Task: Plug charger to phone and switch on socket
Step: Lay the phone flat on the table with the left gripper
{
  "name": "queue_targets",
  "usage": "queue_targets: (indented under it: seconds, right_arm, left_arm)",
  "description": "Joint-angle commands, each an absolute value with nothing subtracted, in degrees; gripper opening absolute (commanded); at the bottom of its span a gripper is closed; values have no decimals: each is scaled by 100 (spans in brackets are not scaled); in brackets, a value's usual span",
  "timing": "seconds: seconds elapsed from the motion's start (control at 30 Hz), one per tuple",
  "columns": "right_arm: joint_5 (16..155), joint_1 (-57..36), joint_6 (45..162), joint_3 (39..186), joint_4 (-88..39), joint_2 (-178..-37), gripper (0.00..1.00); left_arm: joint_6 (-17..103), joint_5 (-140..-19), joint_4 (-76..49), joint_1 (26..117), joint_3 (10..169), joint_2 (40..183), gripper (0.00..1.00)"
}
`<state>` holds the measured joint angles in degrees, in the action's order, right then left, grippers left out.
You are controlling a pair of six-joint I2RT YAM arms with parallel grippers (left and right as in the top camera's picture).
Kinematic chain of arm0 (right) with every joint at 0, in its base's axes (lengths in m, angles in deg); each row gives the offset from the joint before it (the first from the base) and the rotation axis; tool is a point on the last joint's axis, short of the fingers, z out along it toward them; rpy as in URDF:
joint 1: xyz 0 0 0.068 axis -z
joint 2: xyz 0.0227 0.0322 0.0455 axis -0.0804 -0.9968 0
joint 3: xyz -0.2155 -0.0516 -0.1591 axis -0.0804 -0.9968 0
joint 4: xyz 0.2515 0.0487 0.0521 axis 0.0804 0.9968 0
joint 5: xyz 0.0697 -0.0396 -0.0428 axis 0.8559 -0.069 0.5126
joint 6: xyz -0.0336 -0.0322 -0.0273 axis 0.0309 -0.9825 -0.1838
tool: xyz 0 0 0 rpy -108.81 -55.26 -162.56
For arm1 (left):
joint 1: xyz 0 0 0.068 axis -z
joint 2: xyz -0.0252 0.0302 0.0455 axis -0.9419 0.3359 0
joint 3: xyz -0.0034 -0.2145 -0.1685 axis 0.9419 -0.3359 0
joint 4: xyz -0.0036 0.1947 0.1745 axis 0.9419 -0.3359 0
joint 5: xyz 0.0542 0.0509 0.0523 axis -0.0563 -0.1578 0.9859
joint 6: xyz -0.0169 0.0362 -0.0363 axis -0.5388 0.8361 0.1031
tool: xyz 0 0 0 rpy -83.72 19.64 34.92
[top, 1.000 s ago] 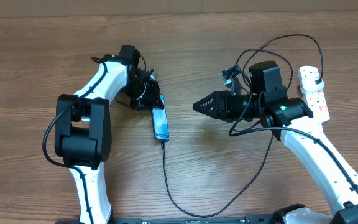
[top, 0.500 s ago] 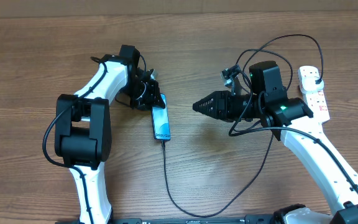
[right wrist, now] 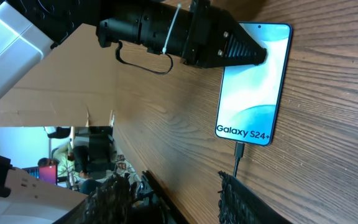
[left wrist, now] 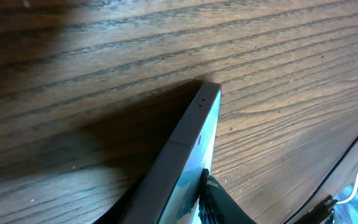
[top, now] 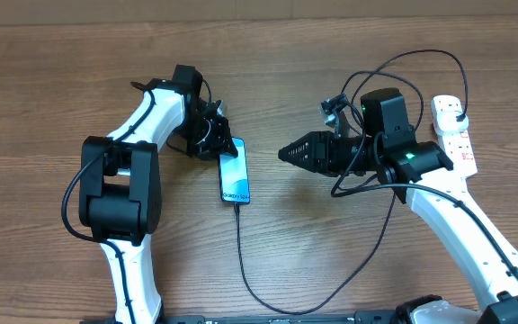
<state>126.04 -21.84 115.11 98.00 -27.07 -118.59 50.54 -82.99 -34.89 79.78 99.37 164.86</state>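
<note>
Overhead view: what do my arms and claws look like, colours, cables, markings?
Both arms have white link shells and bulky black joint housings. The right arm has a boxy black wrist with a green light; the right claw is black and tapered. The left claw is a black cone with a white zip tie and a black cable looped beside it.

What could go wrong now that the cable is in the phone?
The left claw grips the phone only at one end, and it sits tilted, so it might slip. Any pull on the phone could tug the cable out of its bottom end. The cable also seems to loop around the right arm near the power strip, so reaching for the switch may snag it.
</note>
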Motion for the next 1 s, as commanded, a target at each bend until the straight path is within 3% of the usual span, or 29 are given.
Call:
queue_targets:
  seconds: [0.0,0.37,0.57,0.97]
  right_arm:
    - [12561,-2147,11465,9925,-2709,-11822,49]
    - [12559,-2147,11463,9922,-2692,-11822,49]
    - [12563,-2147,11465,9922,-2688,-11822,49]
    - [12563,-2147,11465,9922,-2639,-11822,50]
  left_arm:
    - [4971,-8181,-3485,8013,9930,16503,27]
    - [4971,-7851,-3487,8011,9930,16503,28]
    - [4971,-7621,-3483,8011,9930,16503,35]
    - [4973,-7400,-3507,8011,9930,16503,40]
